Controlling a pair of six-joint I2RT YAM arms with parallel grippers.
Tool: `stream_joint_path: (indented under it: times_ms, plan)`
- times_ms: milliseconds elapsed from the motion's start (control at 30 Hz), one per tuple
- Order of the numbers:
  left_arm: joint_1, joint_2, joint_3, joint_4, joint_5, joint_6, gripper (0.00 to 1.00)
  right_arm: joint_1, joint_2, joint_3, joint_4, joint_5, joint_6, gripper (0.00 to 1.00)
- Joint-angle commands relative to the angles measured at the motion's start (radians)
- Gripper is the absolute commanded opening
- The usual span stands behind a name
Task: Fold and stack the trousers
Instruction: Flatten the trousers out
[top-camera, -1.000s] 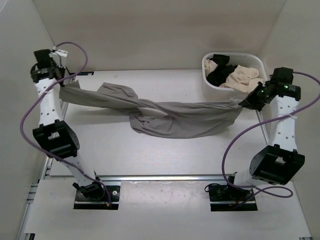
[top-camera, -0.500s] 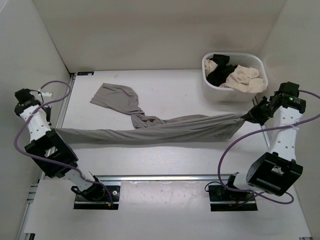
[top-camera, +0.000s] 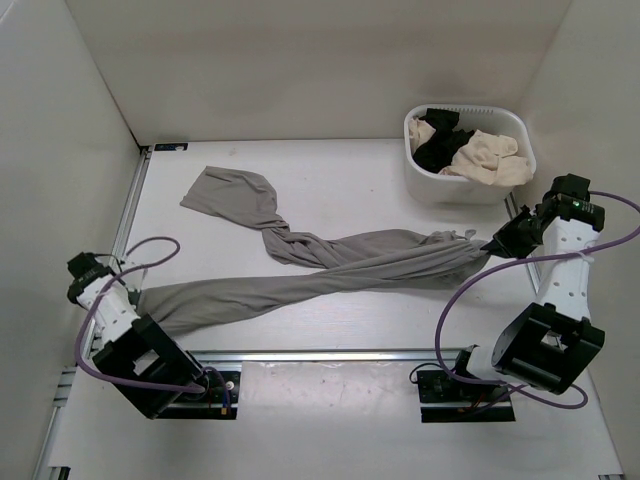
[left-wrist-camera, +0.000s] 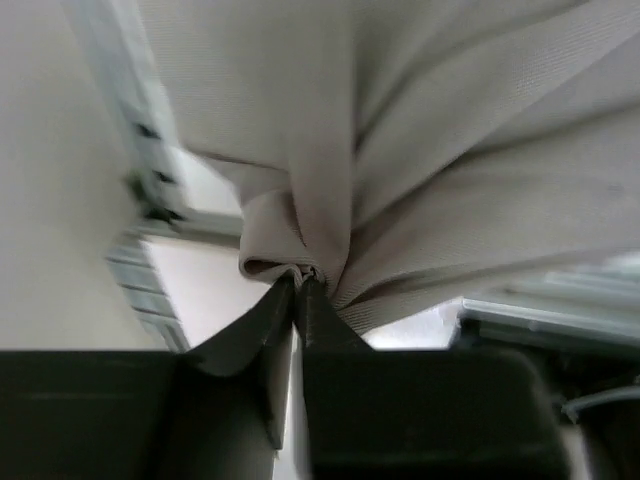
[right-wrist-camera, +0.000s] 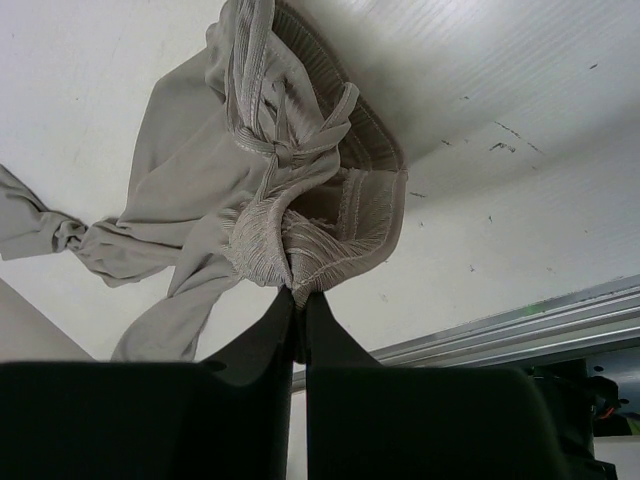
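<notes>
The left gripper (left-wrist-camera: 300, 282) sits at the near left corner with its fingers pressed together on a bunched fold of the trousers (top-camera: 330, 265), the grey cloth fanning out from the pinch in soft pleats. The right gripper (right-wrist-camera: 298, 292), at the right edge of the table (top-camera: 350, 190), is likewise closed tight, its tips nipping the gathered, ribbed waistband, where a drawstring loop shows among the folds. Between the two grips the trousers run nearly the full width of the table: one leg slants from the waistband at the right down to the near left corner, while the other leg crosses it around the middle in a twisted rope and spreads out flat toward the far left. Beyond the right gripper, at the far right, stands a white basket (top-camera: 450, 188) holding a cream garment (top-camera: 490, 155) and a black garment (top-camera: 435, 150), apart from the trousers. A metal rail (top-camera: 330, 354) runs along the table's near edge.
</notes>
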Motion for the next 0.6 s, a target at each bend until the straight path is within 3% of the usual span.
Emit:
stream_joint_path:
  times_ms: [0, 33, 133, 167, 367, 567]
  plan:
    - [0.035, -0.035, -0.093, -0.036, -0.09, 0.081, 0.27, -0.008, 0.011, 0.023, -0.001, 0.009, -0.02, 0.0]
    - [0.056, -0.035, -0.105, -0.047, -0.099, 0.092, 0.44, -0.008, 0.02, 0.023, -0.001, 0.009, -0.02, 0.0]
    - [0.067, -0.035, -0.075, -0.093, -0.04, 0.114, 0.57, -0.008, 0.029, 0.032, -0.001, -0.002, -0.02, 0.0]
    - [0.067, -0.016, 0.036, -0.11, 0.018, 0.1, 0.65, -0.008, 0.038, 0.032, -0.001, -0.011, -0.02, 0.0]
    - [0.067, 0.218, 0.292, -0.072, 0.123, -0.052, 0.65, -0.008, 0.038, 0.023, 0.019, -0.036, -0.031, 0.0]
    - [0.003, 0.412, 0.349, 0.048, 0.111, -0.115, 0.62, -0.008, 0.048, 0.014, 0.019, -0.005, -0.051, 0.0]
